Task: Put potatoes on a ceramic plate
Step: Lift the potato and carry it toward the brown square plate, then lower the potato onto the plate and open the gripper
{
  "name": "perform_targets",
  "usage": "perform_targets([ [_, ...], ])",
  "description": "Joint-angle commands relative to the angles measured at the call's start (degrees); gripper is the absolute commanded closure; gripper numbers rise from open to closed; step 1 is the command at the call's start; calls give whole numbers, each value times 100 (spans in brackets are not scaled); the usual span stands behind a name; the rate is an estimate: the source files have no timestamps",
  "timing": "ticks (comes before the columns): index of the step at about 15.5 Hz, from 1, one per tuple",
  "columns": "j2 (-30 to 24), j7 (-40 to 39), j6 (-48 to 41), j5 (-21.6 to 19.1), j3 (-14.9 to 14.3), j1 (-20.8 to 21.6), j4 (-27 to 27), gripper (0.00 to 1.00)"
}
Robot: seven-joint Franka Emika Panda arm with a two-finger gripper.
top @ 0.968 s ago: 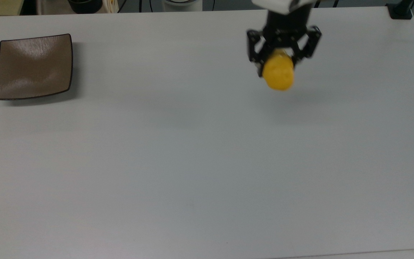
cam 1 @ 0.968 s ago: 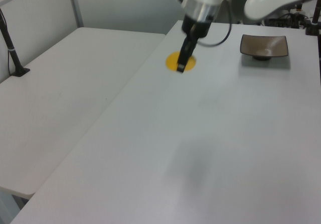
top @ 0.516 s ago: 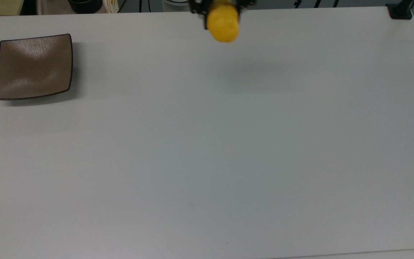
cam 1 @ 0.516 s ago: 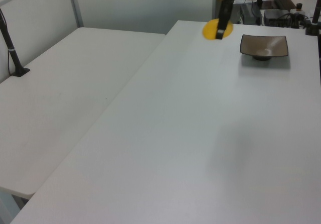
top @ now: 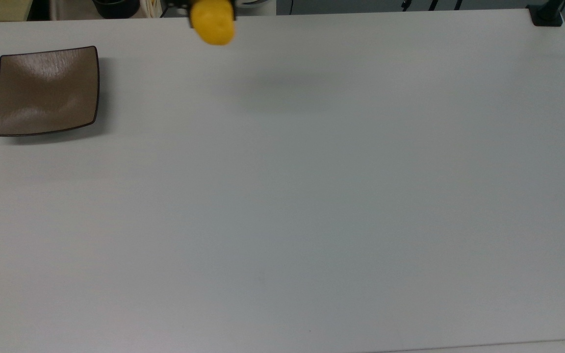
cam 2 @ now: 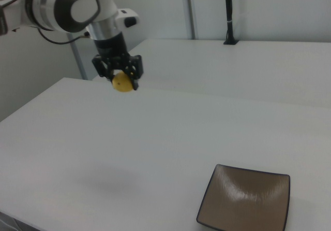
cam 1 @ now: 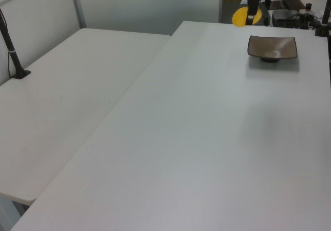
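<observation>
A small bright yellow potato [top: 212,23] [cam 1: 241,16] [cam 2: 122,83] hangs high above the white table, with my gripper [cam 2: 120,82] shut on it. In the top view the potato sits at the upper edge, right of the plate. The square brown ceramic plate [top: 46,91] [cam 1: 272,47] [cam 2: 245,199] rests on the table at the top view's left, with nothing on it. In the right view the plate lies at the lower right, well away from the gripper and far below it.
The white table [top: 312,196] is wide and bare around the plate. A second white table [cam 1: 67,96] adjoins it in the left view. A black post [cam 1: 11,47] stands at the left view's left. Clutter and cables lie beyond the table's far edge [top: 115,7].
The gripper has carried the potato up and toward the top view's left, closing much of the distance to the plate. The plate has not moved.
</observation>
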State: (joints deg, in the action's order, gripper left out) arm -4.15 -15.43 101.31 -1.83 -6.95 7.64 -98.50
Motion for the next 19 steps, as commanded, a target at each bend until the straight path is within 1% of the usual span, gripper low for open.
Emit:
perform_targets([
  [1,-95,-1038,20,-134,1,-788,-169,97],
  [2,-43,-1398,-15,-134,-43,-1077,-178,97],
  [4,89,-1821,2,-125,-52,-1447,-169,97],
  [8,423,-2498,151,-63,-61,-2177,-152,97],
  [10,599,-2692,353,-55,-61,-2476,-169,95],
  [15,1257,-2904,1003,-54,-61,-2890,-169,95],
  [18,1635,-2922,1364,-37,-61,-2943,-178,94],
  [19,1758,-2922,1443,24,-61,-2952,-178,93],
])
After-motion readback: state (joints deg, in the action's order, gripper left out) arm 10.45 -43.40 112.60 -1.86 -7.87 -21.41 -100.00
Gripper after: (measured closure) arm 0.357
